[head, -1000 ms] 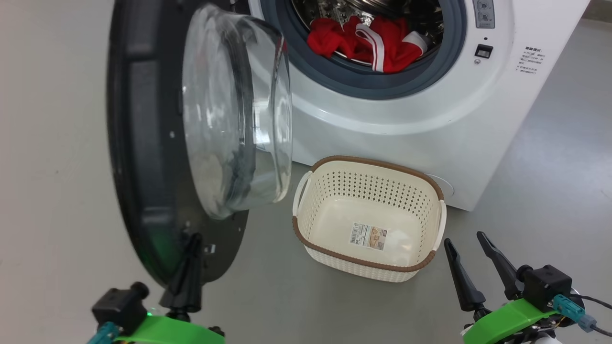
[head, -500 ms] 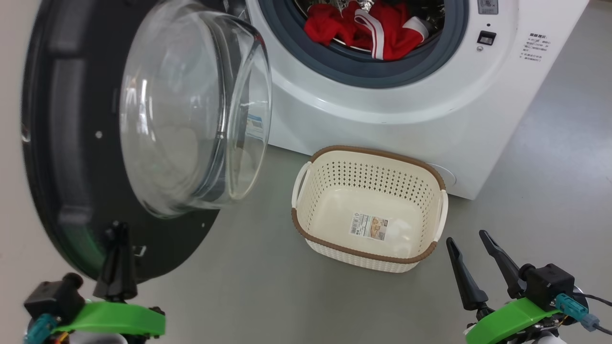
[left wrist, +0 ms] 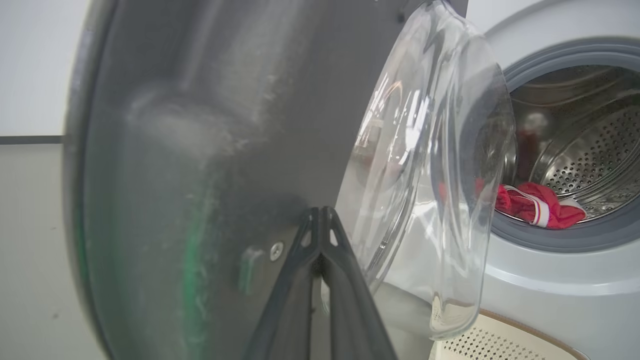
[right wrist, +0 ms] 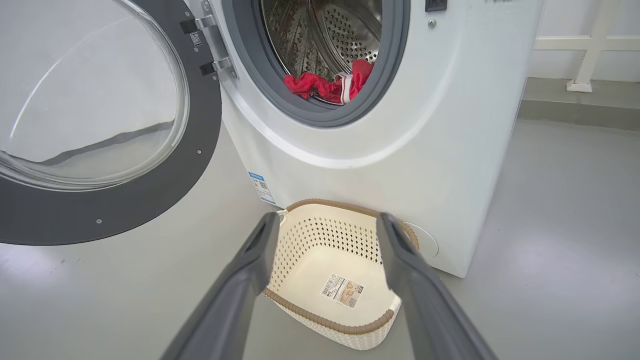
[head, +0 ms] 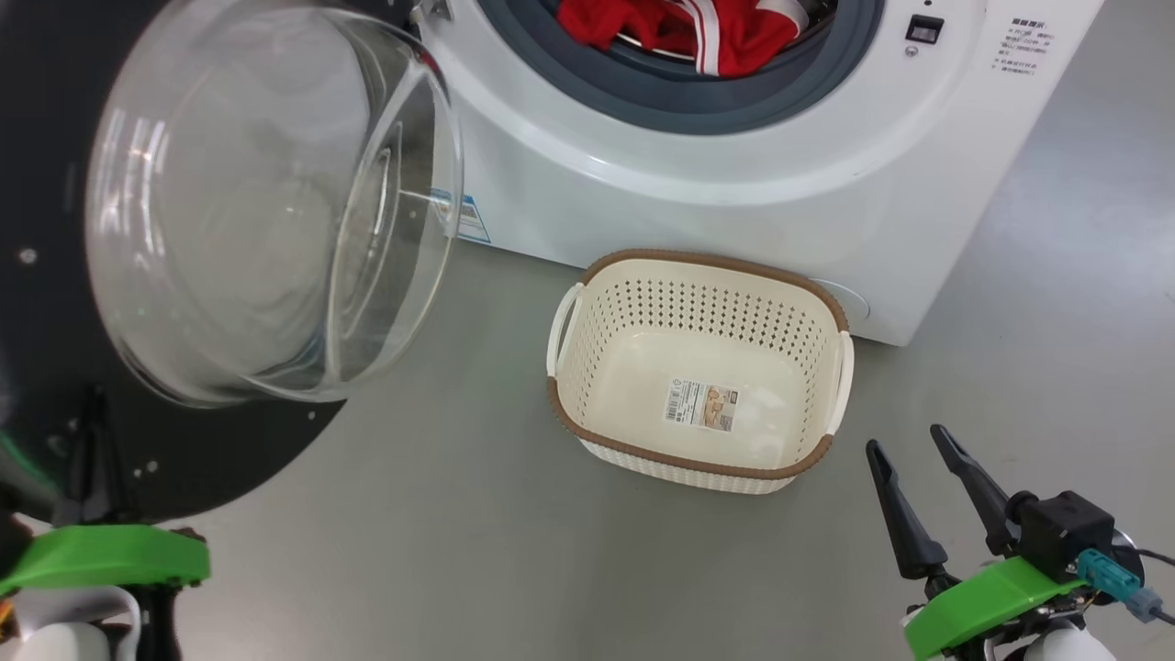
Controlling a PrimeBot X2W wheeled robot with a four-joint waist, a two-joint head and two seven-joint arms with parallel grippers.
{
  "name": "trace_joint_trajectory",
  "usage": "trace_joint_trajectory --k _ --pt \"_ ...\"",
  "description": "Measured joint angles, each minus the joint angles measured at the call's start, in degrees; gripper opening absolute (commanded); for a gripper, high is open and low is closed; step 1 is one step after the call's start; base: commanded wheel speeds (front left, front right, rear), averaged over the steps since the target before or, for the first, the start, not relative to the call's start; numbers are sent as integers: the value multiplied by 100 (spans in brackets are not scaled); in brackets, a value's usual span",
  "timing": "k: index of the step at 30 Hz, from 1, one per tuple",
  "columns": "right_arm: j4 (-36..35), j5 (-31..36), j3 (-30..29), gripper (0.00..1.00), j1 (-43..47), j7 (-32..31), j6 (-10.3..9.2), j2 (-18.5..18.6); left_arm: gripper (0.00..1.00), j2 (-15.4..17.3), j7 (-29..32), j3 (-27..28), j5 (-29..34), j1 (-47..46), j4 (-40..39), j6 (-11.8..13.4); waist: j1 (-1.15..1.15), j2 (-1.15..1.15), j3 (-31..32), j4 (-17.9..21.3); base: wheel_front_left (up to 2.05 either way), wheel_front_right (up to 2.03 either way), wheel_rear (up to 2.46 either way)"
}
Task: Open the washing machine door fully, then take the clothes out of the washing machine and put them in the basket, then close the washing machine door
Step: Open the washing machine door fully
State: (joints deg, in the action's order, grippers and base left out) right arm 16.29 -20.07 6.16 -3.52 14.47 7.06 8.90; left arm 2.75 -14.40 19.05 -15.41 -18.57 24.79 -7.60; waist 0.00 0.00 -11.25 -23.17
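Head view: the red clothes [head: 661, 23] with white stripes look soft and light, inside the far white washing machine [head: 716, 184]; best to pinch a bunched fold. By the black-rimmed glass door [head: 229, 454], the left gripper [left wrist: 320, 215] has its fingers together; the right gripper [head: 904, 439] is spread apart, empty.

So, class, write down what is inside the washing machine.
Red clothes with white trim lie low in the steel drum; anything beneath the heap is hidden.

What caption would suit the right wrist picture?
Open right gripper frames the basket; red clothes lie in the washing machine.
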Motion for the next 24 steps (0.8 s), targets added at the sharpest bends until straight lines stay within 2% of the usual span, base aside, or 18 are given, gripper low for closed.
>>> trace_joint_trajectory --k 10,24 --pt "-35 51 -12 100 -87 0 0 22 0 294 -1 689 176 -546 534 0 0 0 -235 95 0 0 0" --pt "-98 69 -59 100 -280 0 0 113 0 722 -9 1088 294 -1174 1273 1 0 0 -521 223 0 0 0"
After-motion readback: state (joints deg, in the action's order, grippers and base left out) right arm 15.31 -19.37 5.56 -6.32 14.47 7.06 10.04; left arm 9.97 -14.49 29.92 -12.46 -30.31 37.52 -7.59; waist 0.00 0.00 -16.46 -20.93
